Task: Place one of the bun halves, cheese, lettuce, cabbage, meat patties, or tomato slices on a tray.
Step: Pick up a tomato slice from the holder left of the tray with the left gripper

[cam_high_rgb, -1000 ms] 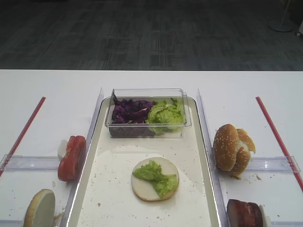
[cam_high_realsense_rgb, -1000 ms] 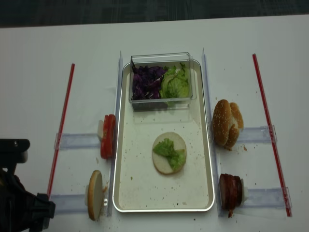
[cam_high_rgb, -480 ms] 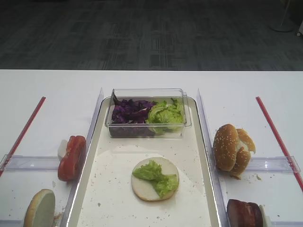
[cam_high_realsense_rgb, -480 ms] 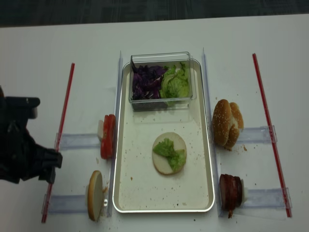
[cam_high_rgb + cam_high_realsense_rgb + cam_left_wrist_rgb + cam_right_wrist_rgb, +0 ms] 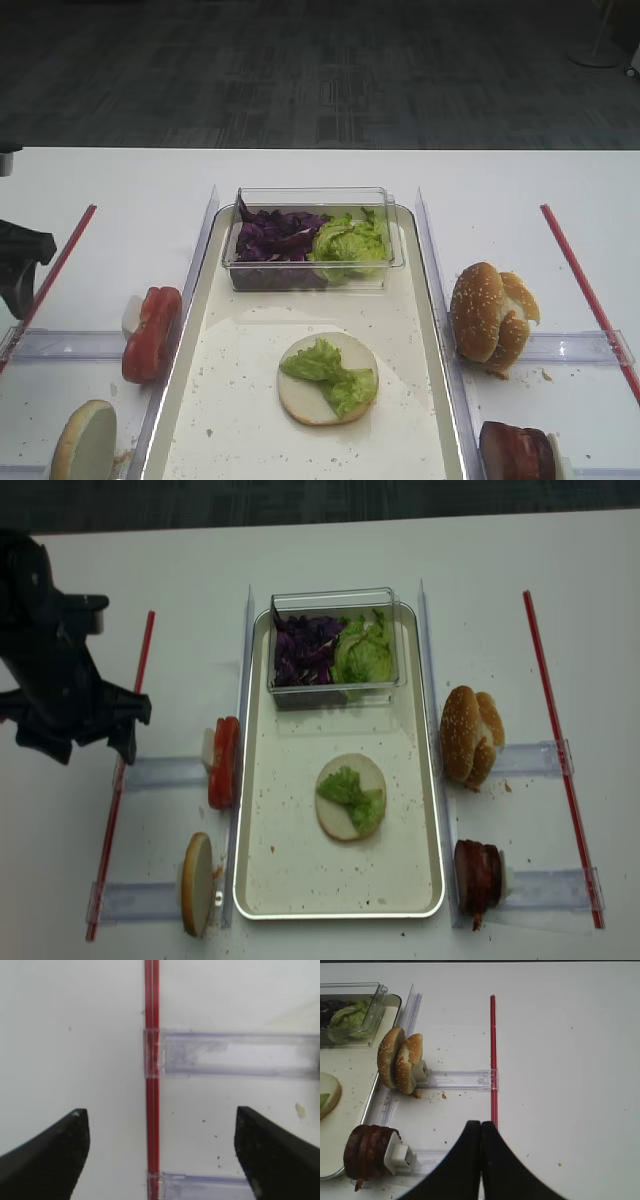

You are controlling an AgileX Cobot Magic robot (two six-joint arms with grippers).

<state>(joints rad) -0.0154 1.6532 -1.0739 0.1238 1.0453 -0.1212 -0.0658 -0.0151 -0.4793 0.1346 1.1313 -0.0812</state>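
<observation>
Robot body matte black: bulky left arm (image 5: 60, 670) w/ angular housings; end effector fingers (image 5: 47, 1152) tapered, smooth.

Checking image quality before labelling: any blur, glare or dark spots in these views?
Left wrist: soft overall, left gripper fingers blurred, red strip smeared. Right wrist: sharp on the bun halves, shut right gripper a featureless black shape. Exterior high: tray evenly lit, floor dark.

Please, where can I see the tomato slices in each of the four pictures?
Exterior high: tomato slices stand on edge at lower left, outside the tray.
Exterior high (realsense): tomato slices left of centre, beside the tray's left rim.
Right wrist: not in it.
Left wrist: not in it.
Shared landmark: the left red strip, also seen in the left wrist view.
</observation>
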